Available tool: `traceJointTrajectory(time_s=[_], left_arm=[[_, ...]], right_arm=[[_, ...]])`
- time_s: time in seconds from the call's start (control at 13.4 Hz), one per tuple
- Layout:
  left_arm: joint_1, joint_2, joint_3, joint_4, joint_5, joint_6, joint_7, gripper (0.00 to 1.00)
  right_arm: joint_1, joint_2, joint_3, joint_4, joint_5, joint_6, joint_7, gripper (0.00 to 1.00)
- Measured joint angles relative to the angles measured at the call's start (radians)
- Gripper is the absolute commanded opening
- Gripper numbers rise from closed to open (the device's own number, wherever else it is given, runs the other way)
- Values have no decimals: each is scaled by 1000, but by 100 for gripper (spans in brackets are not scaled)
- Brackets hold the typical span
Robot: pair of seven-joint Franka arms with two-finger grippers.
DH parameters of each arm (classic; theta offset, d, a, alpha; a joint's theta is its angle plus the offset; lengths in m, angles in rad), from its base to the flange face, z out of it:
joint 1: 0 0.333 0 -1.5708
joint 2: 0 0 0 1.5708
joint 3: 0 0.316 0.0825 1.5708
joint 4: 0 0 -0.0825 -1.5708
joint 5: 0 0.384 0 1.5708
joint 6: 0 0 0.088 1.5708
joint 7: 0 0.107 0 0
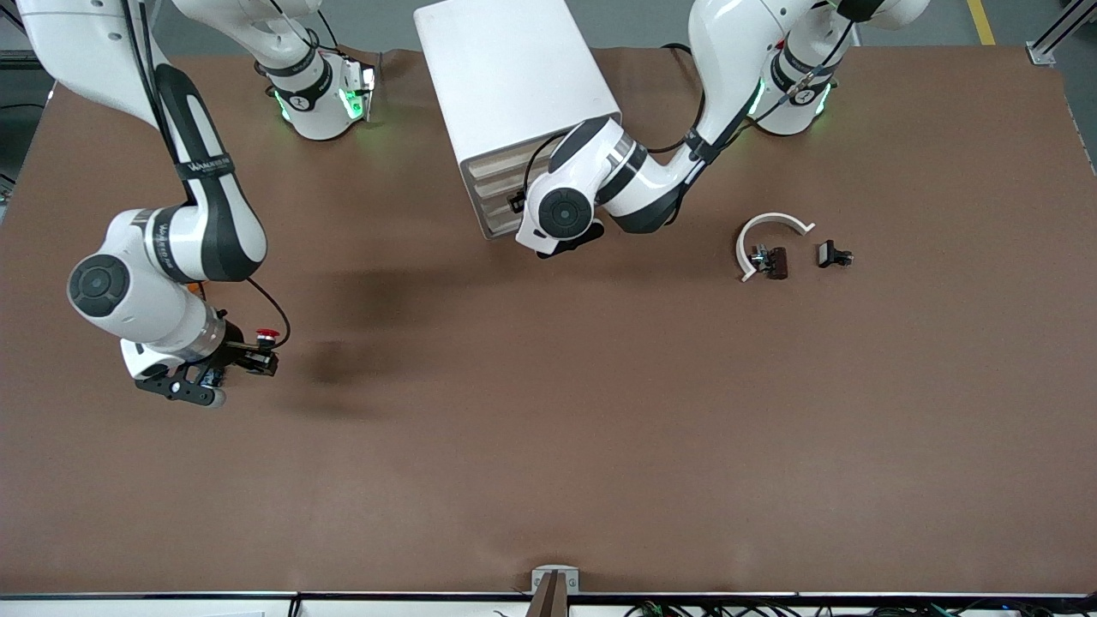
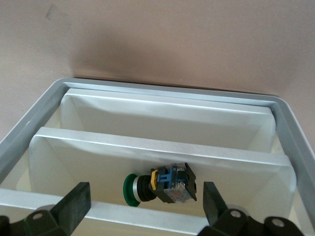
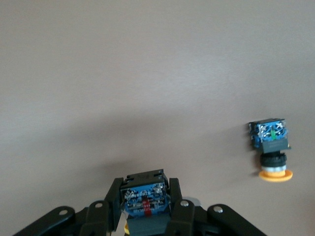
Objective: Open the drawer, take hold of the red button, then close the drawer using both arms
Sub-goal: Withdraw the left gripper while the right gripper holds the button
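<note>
Since the red-capped push button with its blue base (image 1: 266, 334) is already out of the cabinet, the step in hand looks to be shutting the drawer. The wide brown surface (image 1: 548, 446) carries everything. The big white right arm (image 1: 206, 214) reaches out over the surface toward its own end, about midway between the robots' edge and the front camera's edge. The white left arm (image 1: 660, 176) bends in to the front of the boxy white cabinet (image 1: 514, 77), which stands at the middle of the robots' edge.

The shallow white drawer with a grey rim (image 2: 162, 88) stands pulled out under the left wrist, with a green-capped button (image 2: 160, 186) lying in one compartment. The black left claw (image 2: 145, 192) is spread wide over that compartment and has hold of nothing. The black right claw (image 1: 255, 353) is clamped on the red button's base, off the surface. A like button with an orange-yellow cap (image 3: 271, 147) lies on the surface near it.

To close the drawer well, the left claw should meet the front edge squarely and push straight in. A skewed push could jam the tray. The right claw need only hold firm.
</note>
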Motion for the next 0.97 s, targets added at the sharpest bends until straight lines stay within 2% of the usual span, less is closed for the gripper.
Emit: traceJointTrajectory(time_s=[0.15, 0.3, 0.52, 0.74, 0.97], left_arm=[[3, 0, 3, 2, -3, 0, -24, 100], [31, 0, 6, 19, -8, 1, -40, 100], [181, -1, 11, 82, 25, 0, -35, 100], [339, -3, 10, 154, 190, -5, -26, 100], [410, -20, 7, 210, 385, -6, 60, 100]], right_arm=[[-28, 38, 0, -55, -28, 107, 0, 0], [-47, 76, 0, -62, -40, 157, -1, 0], [-62, 96, 0, -62, -40, 172, -7, 0], [-89, 102, 0, -61, -40, 182, -37, 0], [-98, 115, 0, -61, -40, 197, -42, 0]])
